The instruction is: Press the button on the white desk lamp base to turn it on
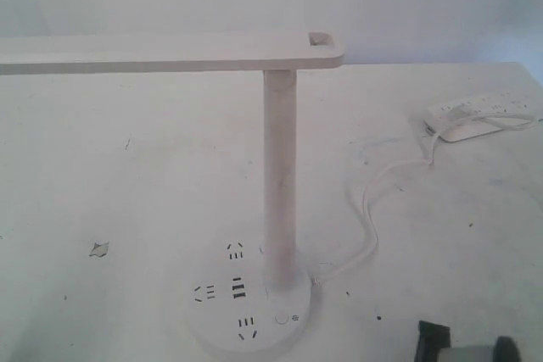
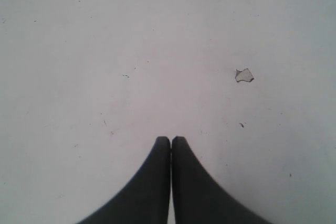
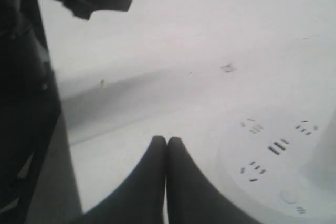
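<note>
The white desk lamp base [image 1: 222, 318] lies at the near middle of the table, with dark socket slots, a slim pole [image 1: 278, 175] and a long flat arm [image 1: 161, 51]. The button [image 1: 280, 321] sits on the base's near right, beside a tiny sun mark. In the right wrist view the button [image 3: 289, 196] shows faintly on the base [image 3: 315, 150]. My right gripper [image 3: 167, 140] is shut and empty, hovering beside the base, apart from the button. My left gripper [image 2: 170, 139] is shut and empty over bare table.
A white power strip [image 1: 479, 116] lies at the far right, and a white cable [image 1: 369, 209] runs from it to the lamp base. A small chip [image 1: 99, 249] marks the table at left. Dark arm parts [image 3: 21, 103] fill one side of the right wrist view.
</note>
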Available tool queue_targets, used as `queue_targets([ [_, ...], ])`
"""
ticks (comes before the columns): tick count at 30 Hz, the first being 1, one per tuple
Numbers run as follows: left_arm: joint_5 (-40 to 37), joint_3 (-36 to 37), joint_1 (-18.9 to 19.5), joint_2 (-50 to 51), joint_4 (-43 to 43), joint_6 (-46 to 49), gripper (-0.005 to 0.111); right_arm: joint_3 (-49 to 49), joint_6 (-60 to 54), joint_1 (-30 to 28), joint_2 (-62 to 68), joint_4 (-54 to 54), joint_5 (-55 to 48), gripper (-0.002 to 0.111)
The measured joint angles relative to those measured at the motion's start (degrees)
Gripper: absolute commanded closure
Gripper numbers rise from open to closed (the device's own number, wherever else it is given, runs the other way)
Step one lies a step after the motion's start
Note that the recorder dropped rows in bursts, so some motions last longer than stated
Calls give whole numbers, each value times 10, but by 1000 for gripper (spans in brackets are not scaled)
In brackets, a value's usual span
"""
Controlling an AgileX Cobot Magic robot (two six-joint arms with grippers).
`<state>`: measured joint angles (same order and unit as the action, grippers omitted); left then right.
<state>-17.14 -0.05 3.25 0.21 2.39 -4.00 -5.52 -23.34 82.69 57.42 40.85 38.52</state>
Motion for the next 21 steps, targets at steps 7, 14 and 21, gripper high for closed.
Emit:
queue_targets([
  [7, 0, 0, 0, 0, 0, 0, 107, 14, -54, 0, -11, 177, 124, 108],
  [14, 0, 0, 0, 0, 0, 0, 107, 14, -68, -1, 30, 234, 183, 108],
  [21, 0, 0, 0, 0, 0, 0, 107, 6, -72, -1, 95, 280, 198, 108],
])
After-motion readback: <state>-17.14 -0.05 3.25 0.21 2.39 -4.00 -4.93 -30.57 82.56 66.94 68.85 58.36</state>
